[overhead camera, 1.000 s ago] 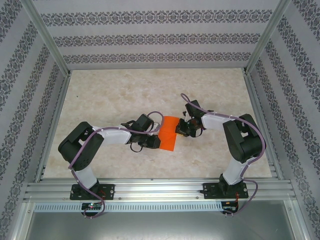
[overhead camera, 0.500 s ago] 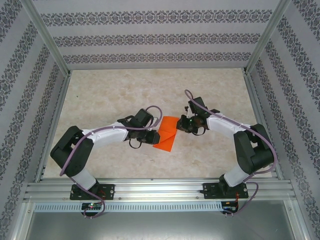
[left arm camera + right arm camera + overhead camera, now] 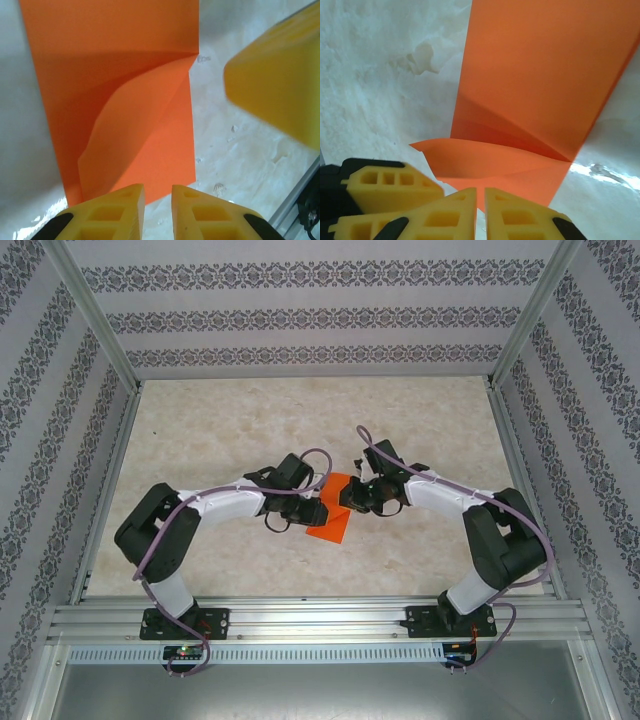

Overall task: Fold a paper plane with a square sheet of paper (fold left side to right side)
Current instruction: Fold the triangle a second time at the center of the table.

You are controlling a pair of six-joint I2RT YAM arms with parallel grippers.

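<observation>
With neither gripper [image 3: 157, 192] [image 3: 480, 195] pinching the paper [image 3: 335, 515], I don't risk tearing it if the arms diverge.

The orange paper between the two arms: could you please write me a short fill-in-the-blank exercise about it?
1. The sheet of paper lying on the table is ____ in colour.
2. The fingers of the left gripper are made of ____ plastic.
3. Seen from above, the left gripper and the right gripper meet over the ____.

Missing words: orange; yellow; paper
</observation>
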